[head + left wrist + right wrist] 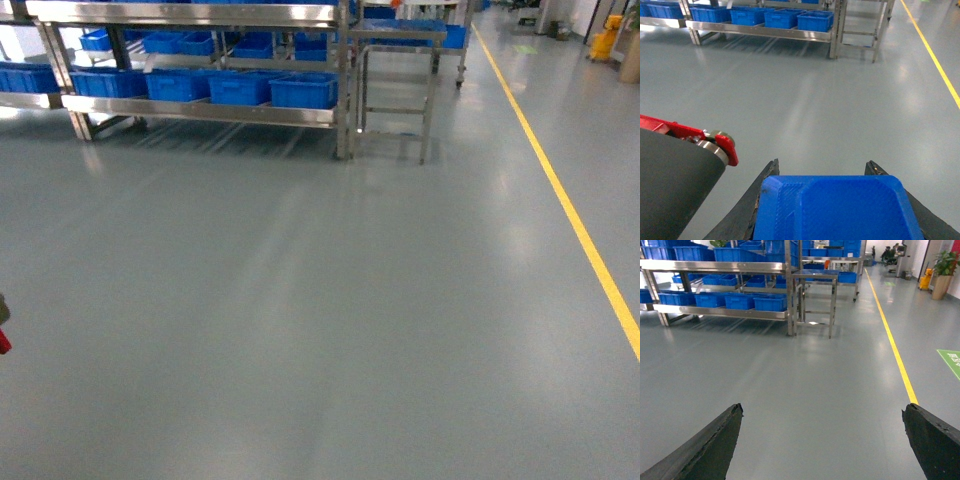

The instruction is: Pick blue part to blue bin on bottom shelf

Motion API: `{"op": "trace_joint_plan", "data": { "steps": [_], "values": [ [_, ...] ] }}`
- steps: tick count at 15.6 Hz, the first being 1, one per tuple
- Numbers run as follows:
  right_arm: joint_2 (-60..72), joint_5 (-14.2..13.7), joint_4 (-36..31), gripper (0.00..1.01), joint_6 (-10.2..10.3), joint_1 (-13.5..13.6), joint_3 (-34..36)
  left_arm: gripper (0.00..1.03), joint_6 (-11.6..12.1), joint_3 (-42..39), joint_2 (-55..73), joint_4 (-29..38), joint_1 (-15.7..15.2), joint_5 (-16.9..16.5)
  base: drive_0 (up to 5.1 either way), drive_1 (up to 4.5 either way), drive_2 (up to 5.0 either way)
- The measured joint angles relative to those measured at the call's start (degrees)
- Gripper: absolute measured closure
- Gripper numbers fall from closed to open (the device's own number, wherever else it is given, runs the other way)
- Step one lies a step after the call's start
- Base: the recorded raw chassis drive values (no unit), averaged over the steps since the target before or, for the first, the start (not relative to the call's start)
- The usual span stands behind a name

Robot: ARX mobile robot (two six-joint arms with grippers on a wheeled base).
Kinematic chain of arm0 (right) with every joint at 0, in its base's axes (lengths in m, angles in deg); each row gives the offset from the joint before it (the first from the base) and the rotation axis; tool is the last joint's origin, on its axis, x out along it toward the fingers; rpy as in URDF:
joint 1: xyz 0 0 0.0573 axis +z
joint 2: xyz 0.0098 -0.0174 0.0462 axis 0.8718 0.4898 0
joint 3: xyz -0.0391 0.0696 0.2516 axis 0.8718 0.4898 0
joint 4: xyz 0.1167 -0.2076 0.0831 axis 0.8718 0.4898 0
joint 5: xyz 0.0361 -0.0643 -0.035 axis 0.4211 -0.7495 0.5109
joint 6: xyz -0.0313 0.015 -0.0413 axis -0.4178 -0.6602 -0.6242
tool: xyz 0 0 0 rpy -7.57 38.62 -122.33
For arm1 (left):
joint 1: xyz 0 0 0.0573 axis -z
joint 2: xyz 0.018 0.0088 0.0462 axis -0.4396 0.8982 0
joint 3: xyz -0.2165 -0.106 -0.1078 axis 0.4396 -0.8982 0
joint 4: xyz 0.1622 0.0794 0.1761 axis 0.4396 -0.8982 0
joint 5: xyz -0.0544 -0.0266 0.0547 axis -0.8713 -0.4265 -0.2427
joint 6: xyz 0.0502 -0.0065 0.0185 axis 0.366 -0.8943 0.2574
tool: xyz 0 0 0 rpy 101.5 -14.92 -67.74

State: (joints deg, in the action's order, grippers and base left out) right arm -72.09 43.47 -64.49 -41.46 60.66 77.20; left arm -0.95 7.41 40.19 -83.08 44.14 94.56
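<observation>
Blue part (837, 207) sits pinched between the left gripper (840, 200) fingers. The bottom shelf (200, 110) with its blue bins (303, 91) lies well ahead, across open floor (right gripper (822, 440) spread, empty).

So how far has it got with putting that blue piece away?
The pickup looks done: the blue part sits between the left gripper's black fingers. What is in hand is carrying it, with open grey floor between the robot and the rack. Left to do: reach the bottom shelf and drop the part into a blue bin. The right gripper is open and empty.
</observation>
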Motion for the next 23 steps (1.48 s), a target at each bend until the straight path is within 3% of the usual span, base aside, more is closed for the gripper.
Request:
{"op": "trace_joint_plan", "data": {
  "steps": [15, 23],
  "values": [
    [0.0, 0.0, 0.0, 0.03, 0.0, 0.0, 0.0, 0.6, 0.0, 0.0, 0.0, 0.0, 0.1, 0.0, -1.0, -0.99, -1.0],
    [0.0, 0.0, -0.4, 0.03, 0.0, 0.0, 0.0, 0.6, 0.0, 0.0, 0.1, -0.1, 0.0, 0.0, -0.1, 4.23, -4.3]
  ]
}}
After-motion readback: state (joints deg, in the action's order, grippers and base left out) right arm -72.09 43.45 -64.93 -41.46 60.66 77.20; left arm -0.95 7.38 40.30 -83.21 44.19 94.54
